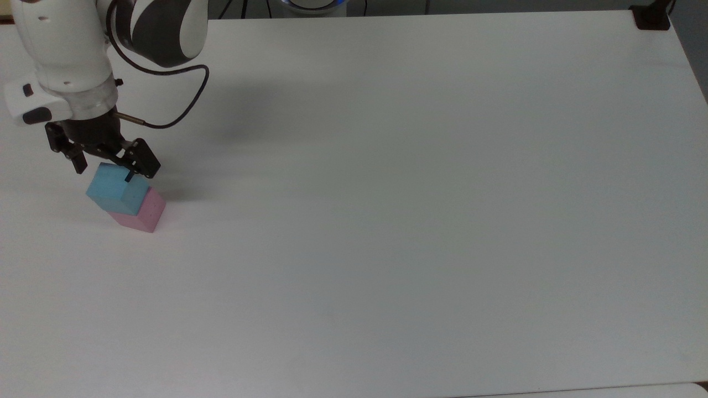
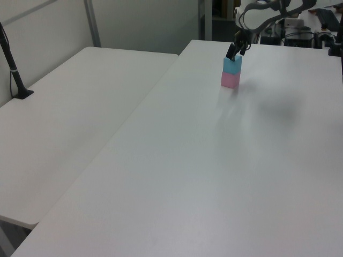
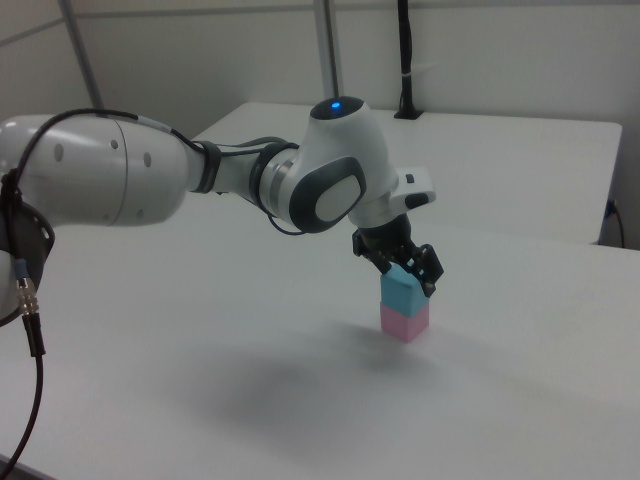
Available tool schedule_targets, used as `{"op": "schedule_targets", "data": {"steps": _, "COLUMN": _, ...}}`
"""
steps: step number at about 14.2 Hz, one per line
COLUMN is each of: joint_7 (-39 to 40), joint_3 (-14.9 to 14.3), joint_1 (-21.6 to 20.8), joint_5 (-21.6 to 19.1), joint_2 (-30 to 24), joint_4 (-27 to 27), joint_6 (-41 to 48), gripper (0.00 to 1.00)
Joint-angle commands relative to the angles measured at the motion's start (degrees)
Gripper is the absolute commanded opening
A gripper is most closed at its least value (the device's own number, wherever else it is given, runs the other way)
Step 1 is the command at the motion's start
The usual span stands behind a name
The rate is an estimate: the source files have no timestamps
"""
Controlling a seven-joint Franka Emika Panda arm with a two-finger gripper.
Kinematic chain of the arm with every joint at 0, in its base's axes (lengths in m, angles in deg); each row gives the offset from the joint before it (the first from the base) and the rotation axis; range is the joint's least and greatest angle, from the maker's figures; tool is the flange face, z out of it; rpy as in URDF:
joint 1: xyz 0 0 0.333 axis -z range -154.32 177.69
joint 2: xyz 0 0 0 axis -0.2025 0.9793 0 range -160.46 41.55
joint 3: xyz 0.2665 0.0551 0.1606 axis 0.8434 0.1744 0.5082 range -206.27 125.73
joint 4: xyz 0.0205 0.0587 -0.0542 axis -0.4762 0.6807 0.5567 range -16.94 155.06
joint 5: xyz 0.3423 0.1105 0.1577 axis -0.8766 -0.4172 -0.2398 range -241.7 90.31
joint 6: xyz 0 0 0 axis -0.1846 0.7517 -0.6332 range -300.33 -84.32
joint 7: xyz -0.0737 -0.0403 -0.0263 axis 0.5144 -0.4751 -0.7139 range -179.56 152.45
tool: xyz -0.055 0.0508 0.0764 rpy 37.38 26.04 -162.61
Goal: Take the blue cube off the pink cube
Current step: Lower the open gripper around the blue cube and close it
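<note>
The blue cube (image 1: pixel 116 191) sits on top of the pink cube (image 1: pixel 144 213) near the top view's left edge, on the white table (image 1: pixel 387 193). The stack also appears in the left view, blue cube (image 2: pixel 232 66) over pink cube (image 2: pixel 230 80), and in the right view, blue cube (image 3: pixel 402 291) over pink cube (image 3: pixel 404 323). My gripper (image 1: pixel 105 172) is open and low over the stack, its black fingers straddling the top of the blue cube without closing on it. The gripper (image 3: pixel 408 276) points down from the white arm.
The white arm (image 3: pixel 150 185) reaches in from the right view's left. A second white table (image 2: pixel 69 107) adjoins on the left view's left, with a black post (image 2: pixel 13 69) on it. A black clamp (image 1: pixel 651 17) sits at the top view's upper right corner.
</note>
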Motion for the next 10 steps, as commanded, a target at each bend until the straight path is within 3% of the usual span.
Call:
{"op": "schedule_targets", "data": {"steps": 1, "joint_7": -0.19, "joint_3": 0.25, "joint_1": -0.13, "joint_5": -0.71, "joint_2": 1.83, "joint_4": -0.67, "joint_6": -2.96, "gripper": 1.00}}
{"op": "schedule_targets", "data": {"steps": 10, "joint_7": -0.98, "joint_3": 1.83, "joint_1": -0.30, "joint_5": -0.98, "joint_2": 1.83, "joint_4": -0.76, "joint_6": -3.22, "gripper": 1.00}}
